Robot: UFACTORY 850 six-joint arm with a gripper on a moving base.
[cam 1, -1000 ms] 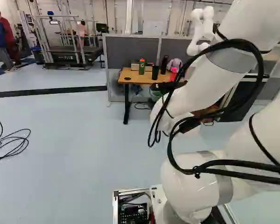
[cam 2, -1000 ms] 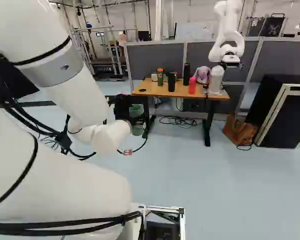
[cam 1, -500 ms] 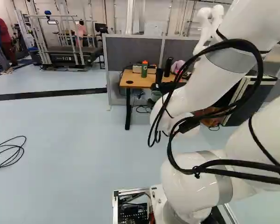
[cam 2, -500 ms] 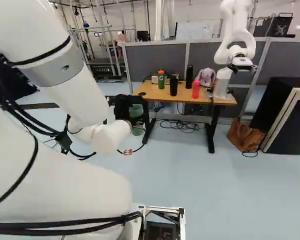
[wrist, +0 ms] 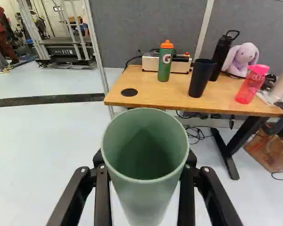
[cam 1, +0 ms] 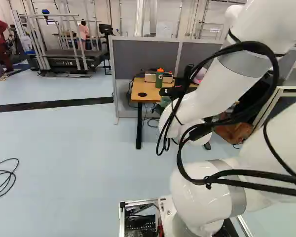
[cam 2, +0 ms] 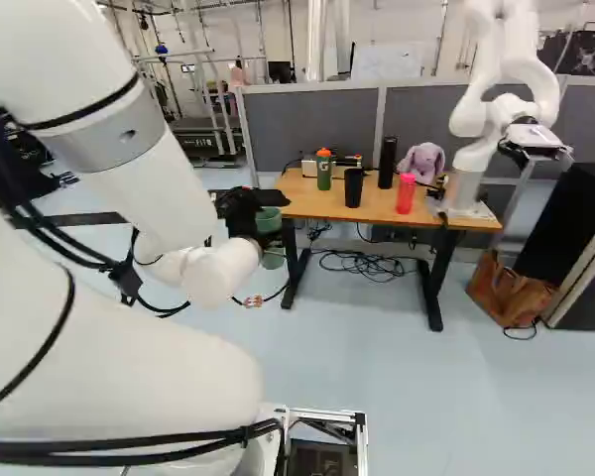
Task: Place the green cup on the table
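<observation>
The end effector [cam 2: 264, 218] has its 2 fingers parted by the width of the green cup [wrist: 145, 200] and closed on it from 2 sides, the cup held in the air, mouth up, on the near side of the tabletop [wrist: 179, 100] and not on it. On that tabletop stand 1 green bottle [wrist: 164, 66] with an orange lid, 1 black tumbler [wrist: 201, 80], 1 tall black bottle [wrist: 220, 56] and 1 pink bottle [wrist: 250, 87]. Beside the tall bottle sits 1 purple plush bunny [wrist: 243, 60].
</observation>
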